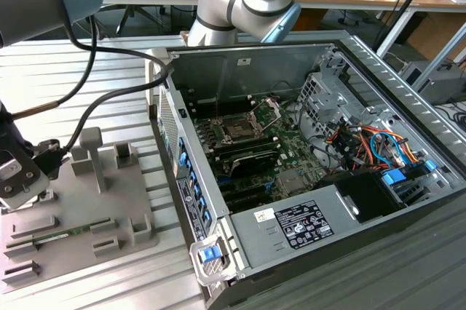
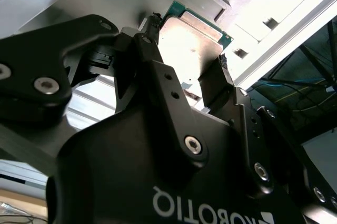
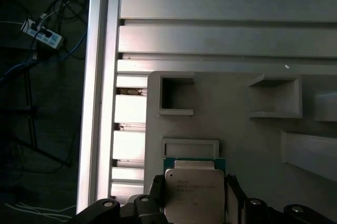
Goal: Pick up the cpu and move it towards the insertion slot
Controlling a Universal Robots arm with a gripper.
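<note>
Tool [image 3: 194, 197]: clenched on the cpu [image 3: 194, 190] by two opposite edges, over the grey tray [image 1: 87, 208] at the exterior view's left.
Cpu: looks light, stiff, slick-topped, likely delicate underneath; edges suit gripping.
Insertion slot [image 1: 244, 126]: well apart to the right, inside the open case [image 1: 240, 70].

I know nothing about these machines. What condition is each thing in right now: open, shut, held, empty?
Cpu: clamped by its sides between the jaws, over the grey holder tray.
Jaws: shut on the cpu.
Insertion slot: looks empty, with its metal frame lifted open.
Computer case: side cover off, insides exposed.
</note>
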